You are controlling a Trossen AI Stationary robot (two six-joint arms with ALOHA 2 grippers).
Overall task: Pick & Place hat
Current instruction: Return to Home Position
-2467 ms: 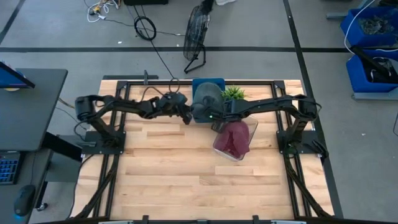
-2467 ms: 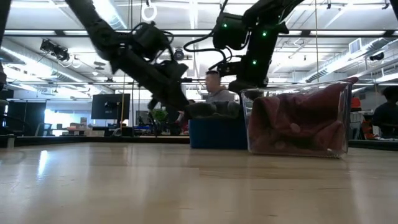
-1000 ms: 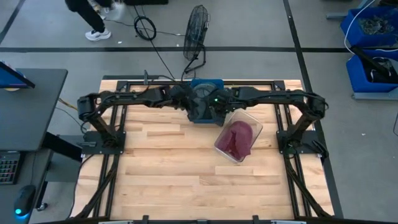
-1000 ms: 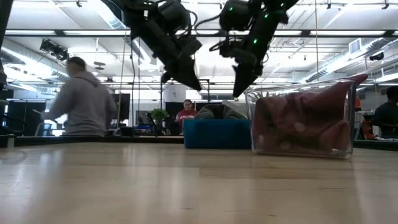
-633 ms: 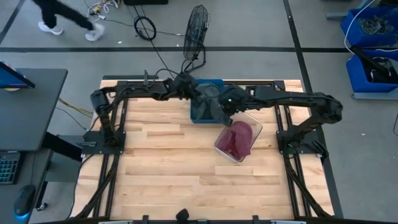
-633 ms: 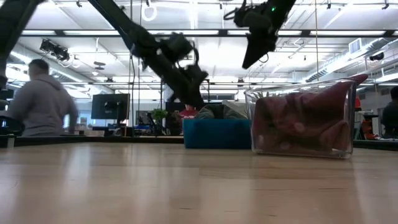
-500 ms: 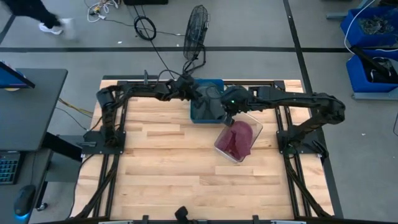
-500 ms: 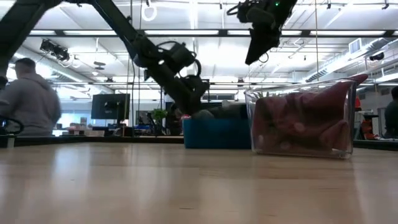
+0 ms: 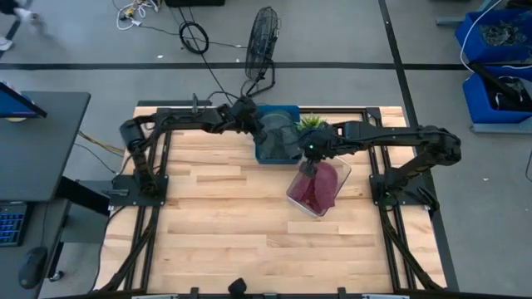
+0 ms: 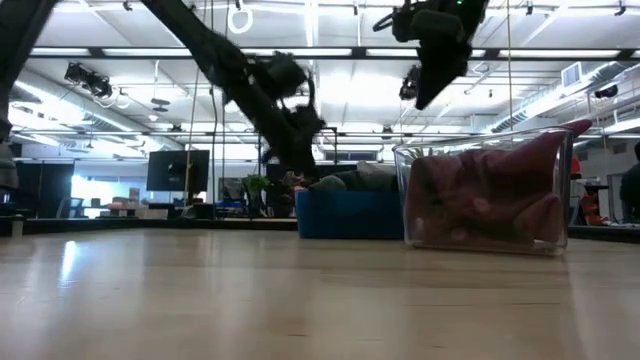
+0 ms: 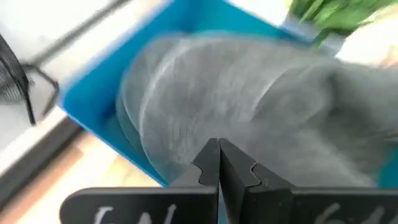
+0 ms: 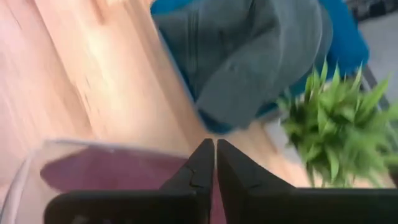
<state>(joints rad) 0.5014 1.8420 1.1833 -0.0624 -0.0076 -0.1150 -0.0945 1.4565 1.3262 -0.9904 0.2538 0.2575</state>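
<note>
A grey hat [image 9: 278,131] lies in the blue bin [image 9: 287,109] at the table's far edge. My left gripper [image 9: 258,124] hangs shut just over the bin's left side; in its wrist view its shut tips [image 11: 217,152] point at the grey hat [image 11: 249,99]. My right gripper [image 9: 309,158] is shut and low over the far end of a clear container [image 9: 337,166], in which a maroon hat [image 9: 316,187] is stuffed. Its wrist view shows the shut tips [image 12: 215,149] over the maroon hat [image 12: 112,171].
A small green plant [image 9: 313,123] stands right of the blue bin, close to my right arm. The clear container [image 10: 400,190] sits on the table right of centre. Bare wood spreads over the near half and the left side. A fan stands on the floor beyond the far edge.
My right gripper has risen and shifted a little to the right, ending over the far end of the clear container. My left gripper moved a little toward the table's far edge, ending at about the same height. Both hats stay in their containers.
</note>
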